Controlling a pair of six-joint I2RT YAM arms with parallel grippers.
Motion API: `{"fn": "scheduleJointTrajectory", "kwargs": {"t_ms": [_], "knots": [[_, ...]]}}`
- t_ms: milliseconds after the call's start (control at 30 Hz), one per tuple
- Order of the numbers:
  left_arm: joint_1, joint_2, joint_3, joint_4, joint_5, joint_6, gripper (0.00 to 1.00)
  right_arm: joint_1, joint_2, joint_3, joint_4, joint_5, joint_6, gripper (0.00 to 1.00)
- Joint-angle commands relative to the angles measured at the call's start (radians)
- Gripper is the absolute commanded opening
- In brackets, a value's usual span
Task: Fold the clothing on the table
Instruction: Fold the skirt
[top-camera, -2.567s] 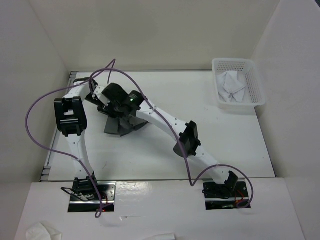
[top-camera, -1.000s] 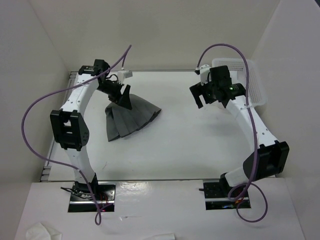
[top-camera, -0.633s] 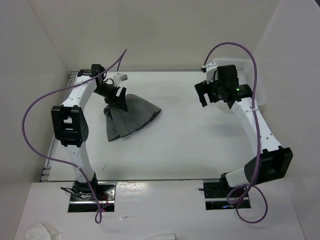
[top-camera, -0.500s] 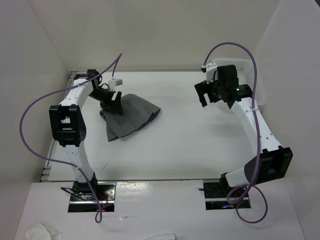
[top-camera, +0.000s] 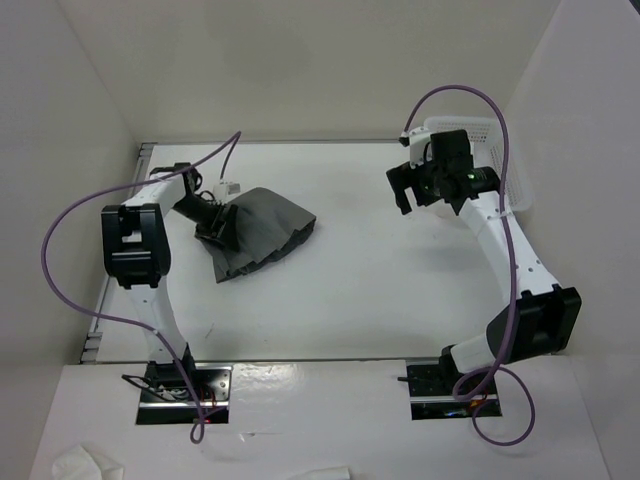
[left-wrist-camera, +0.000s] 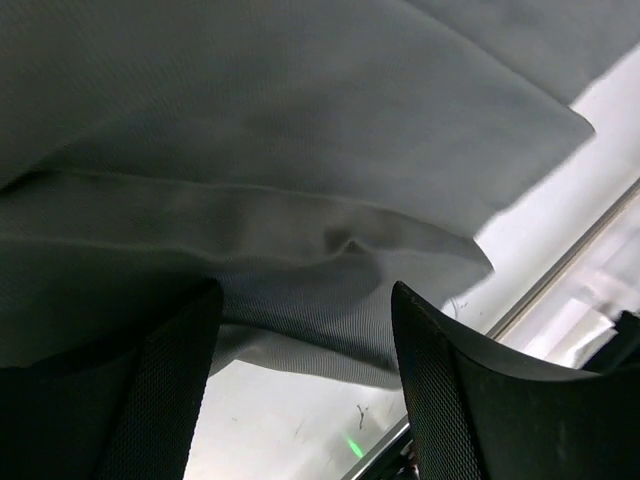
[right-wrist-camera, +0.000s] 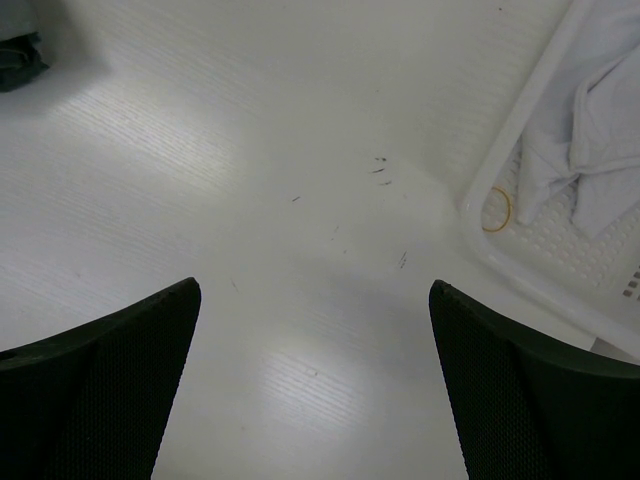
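Dark pleated skirt (top-camera: 265, 225) lies rumpled, far-left on worktop (top-camera: 380, 290). Soft, light, likely to sag; best pinched at hem corners. At its edge, left gripper (left-wrist-camera: 305, 300) jaws apart, nothing clamped. Over bare worktop, right gripper (right-wrist-camera: 315, 290) jaws wide, empty.

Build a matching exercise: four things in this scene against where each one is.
1. skirt
2. white cloth
3. left gripper
4. right gripper

A. open above bare table
B. in the mesh basket
C. lying on the table's left side
D. at the skirt's left edge

Pairs: 1-C, 2-B, 3-D, 4-A
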Motion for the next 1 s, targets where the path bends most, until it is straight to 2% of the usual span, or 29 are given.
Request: {"fn": "scheduleJointTrajectory", "kwargs": {"t_ms": [0,67,200,300,400,467,567,600,767,867,967], "knots": [[0.056,0.039,0.034,-0.006,0.082,0.031,0.75,-0.008,-0.009,0.030,0.027,-0.016,0.011,0.99],[0.093,0.039,0.075,-0.084,0.093,0.057,0.75,-0.008,-0.036,0.030,0.015,-0.016,0.011,0.99],[0.153,-0.132,0.211,-0.188,0.106,0.080,0.75,-0.029,-0.125,0.004,-0.007,-0.039,-0.014,0.99],[0.165,-0.277,0.316,-0.213,0.031,0.040,0.80,-0.112,-0.205,-0.044,-0.007,-0.108,-0.005,0.99],[0.185,-0.407,0.342,-0.192,-0.011,-0.010,0.85,-0.199,-0.285,-0.105,0.027,-0.119,0.028,0.99],[0.194,-0.487,0.308,-0.166,-0.035,-0.052,0.90,-0.247,-0.328,-0.142,0.041,-0.119,0.042,0.99],[0.203,-0.602,0.154,-0.066,-0.086,-0.129,0.91,-0.288,-0.403,-0.217,0.070,-0.073,0.078,0.99],[0.204,-0.631,0.044,-0.034,-0.101,-0.149,0.91,-0.299,-0.442,-0.260,0.094,-0.038,0.090,0.99],[0.236,-0.836,-0.248,0.210,-0.253,-0.338,0.94,-0.368,-0.541,-0.389,0.139,0.089,0.187,0.99],[0.306,-0.961,-0.333,0.302,-0.326,-0.373,1.00,-0.422,-0.596,-0.458,0.154,0.113,0.222,0.99],[0.326,-1.038,-0.422,0.359,-0.364,-0.396,1.00,-0.466,-0.619,-0.458,0.153,0.122,0.244,0.99]]}}
